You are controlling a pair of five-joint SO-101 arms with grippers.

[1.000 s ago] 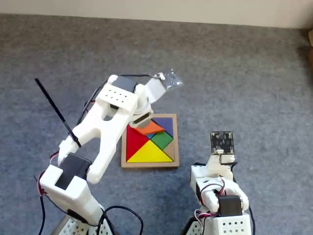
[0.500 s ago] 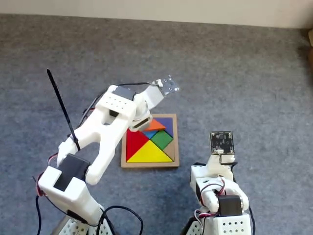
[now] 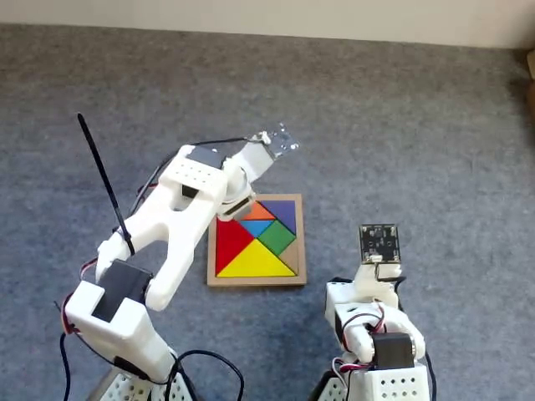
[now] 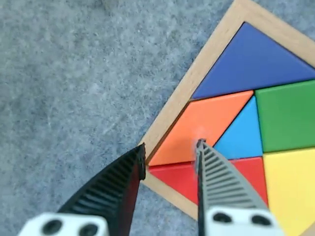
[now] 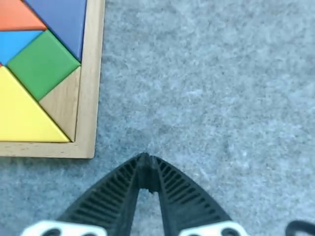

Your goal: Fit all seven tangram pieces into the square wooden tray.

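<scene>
Left gripper (image 4: 170, 146) hangs open over the orange piece (image 4: 202, 125) in the tray (image 3: 255, 281), mid-frame. The piece is likely light, stiff and slick, best pinched across its edges. Right gripper (image 5: 143, 160) closed, empty.

I see: table (image 3: 418, 125) covered in grey carpet-like fabric | pale strip (image 3: 334, 17) along its far edge | brown corner (image 3: 531, 63) at the right edge | even light
</scene>
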